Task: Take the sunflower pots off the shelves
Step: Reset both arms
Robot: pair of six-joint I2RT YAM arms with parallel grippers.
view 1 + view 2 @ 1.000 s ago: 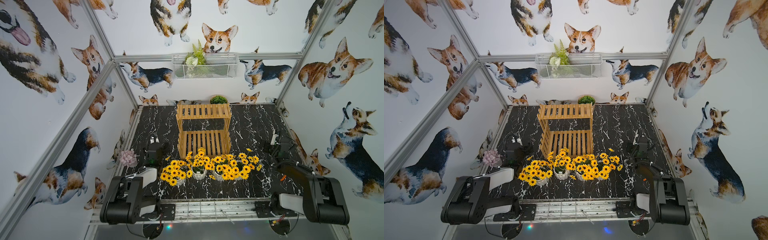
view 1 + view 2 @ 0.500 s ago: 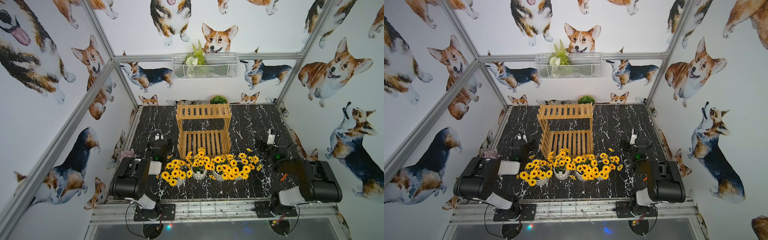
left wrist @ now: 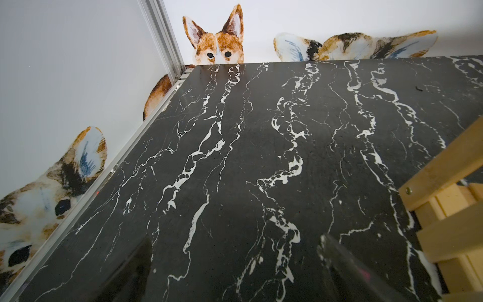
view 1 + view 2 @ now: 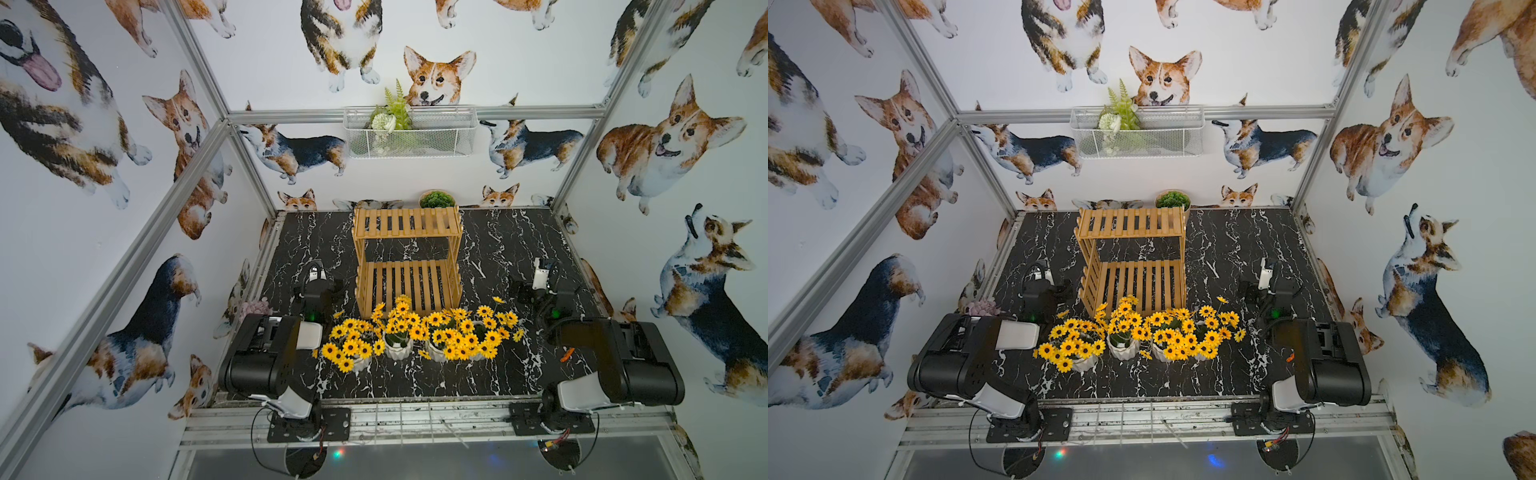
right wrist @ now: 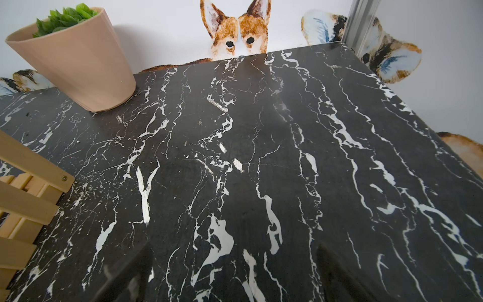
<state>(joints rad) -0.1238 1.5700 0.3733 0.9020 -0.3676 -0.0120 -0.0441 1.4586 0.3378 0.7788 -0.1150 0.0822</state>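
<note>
On tabletop, sunflower pots by shelves, fern in wire basket

Seeing only slivers of white from the sunflower pots under their blooms in both top views. Losing part of the pink flower clump behind the left arm, and the base of the potted green plant behind the shelves. Getting the shelves cut off at the edge in both wrist views. Catching the left end effector and right end effector only as dark blurred fingers running off the edge. Failing to identify a tiny orange thing beside the right arm.
</note>
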